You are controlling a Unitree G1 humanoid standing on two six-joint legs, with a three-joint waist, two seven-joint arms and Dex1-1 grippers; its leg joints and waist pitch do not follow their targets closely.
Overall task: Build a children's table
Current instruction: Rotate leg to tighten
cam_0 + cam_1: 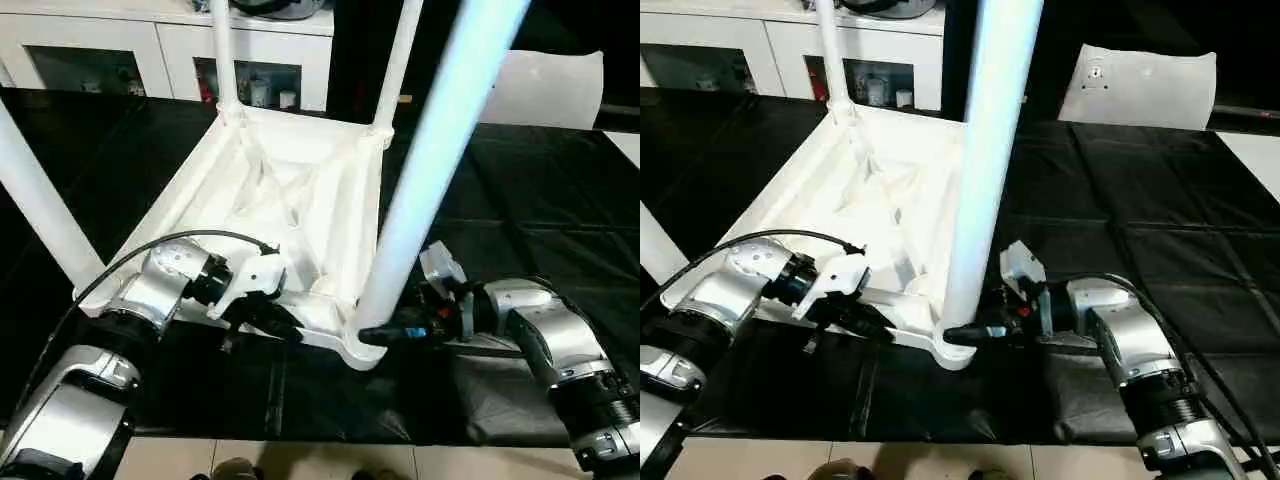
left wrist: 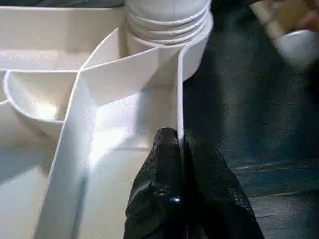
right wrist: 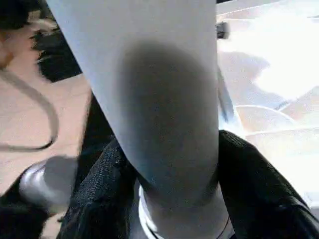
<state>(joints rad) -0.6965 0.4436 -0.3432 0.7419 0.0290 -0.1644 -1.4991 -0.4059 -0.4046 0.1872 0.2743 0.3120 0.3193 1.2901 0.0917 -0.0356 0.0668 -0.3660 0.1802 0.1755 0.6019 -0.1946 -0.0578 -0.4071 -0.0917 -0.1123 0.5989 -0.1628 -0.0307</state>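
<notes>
Left hand (image 2: pixel 180 149) pinches tabletop (image 1: pixel 300 190) rim; right hand (image 3: pixel 164 189) clasps leg (image 1: pixel 430 170) (upright)

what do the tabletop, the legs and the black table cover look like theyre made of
Tabletop: looks like moulded white plastic, slightly glossy; thin ribs and a rim show on its underside. Near leg: smooth white tube, probably plastic too, with a soft sheen and a ridged base. Black cover: seems thin plastic sheeting, shiny and creased.

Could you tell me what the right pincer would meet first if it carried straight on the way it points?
The near leg: the right pincer already straddles its base at the tabletop's corner socket, so it has no room to advance.
</notes>
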